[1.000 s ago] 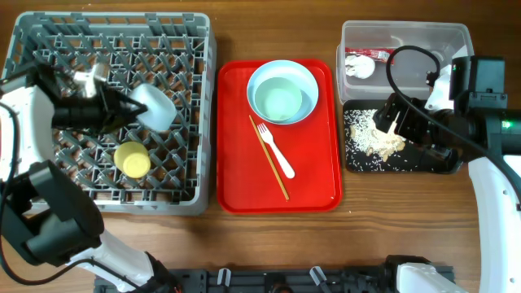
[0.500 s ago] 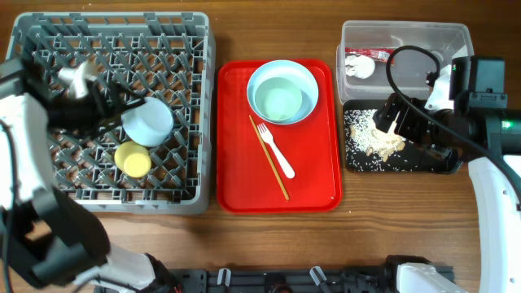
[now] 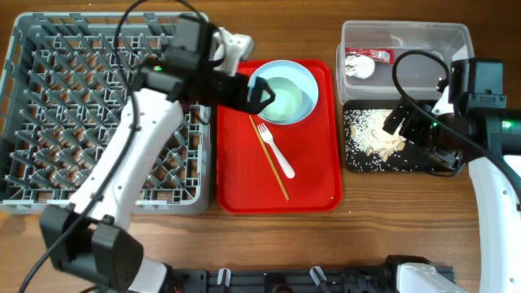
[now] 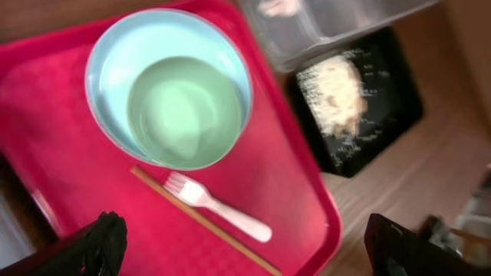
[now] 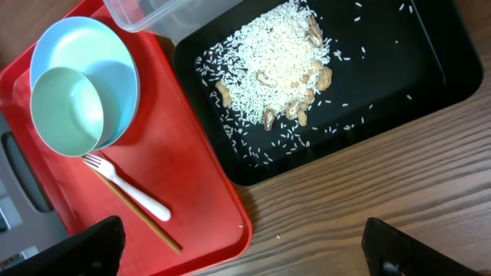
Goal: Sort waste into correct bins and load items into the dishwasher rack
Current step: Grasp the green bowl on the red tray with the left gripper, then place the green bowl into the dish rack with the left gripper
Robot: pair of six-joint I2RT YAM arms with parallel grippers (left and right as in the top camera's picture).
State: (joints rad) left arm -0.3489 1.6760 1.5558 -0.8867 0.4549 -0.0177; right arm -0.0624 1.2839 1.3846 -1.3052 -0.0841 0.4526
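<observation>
Bowl (image 4: 184, 115) sits in the plate (image 4: 115, 61) on the red tray (image 4: 61, 176), just ahead of the left gripper (image 4: 244, 234), its fingers spread wide. The right gripper (image 5: 242, 241), also spread, hangs over the rice (image 5: 284, 61) in the black tray (image 5: 414, 69).

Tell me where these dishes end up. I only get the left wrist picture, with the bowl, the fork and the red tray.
Observer: In the grey dishwasher rack. It sits just left of the red tray, outside your picture.
Operator: And that blurry clear box at my top edge, what's in it?
Observer: The clear tub holds a crumpled white paper wad and a small red sauce packet.
Operator: Is the other arm busy?
Observer: The right gripper hangs over the black tray beside the rice scraps. Its jaws are open and nothing is between them.
</observation>
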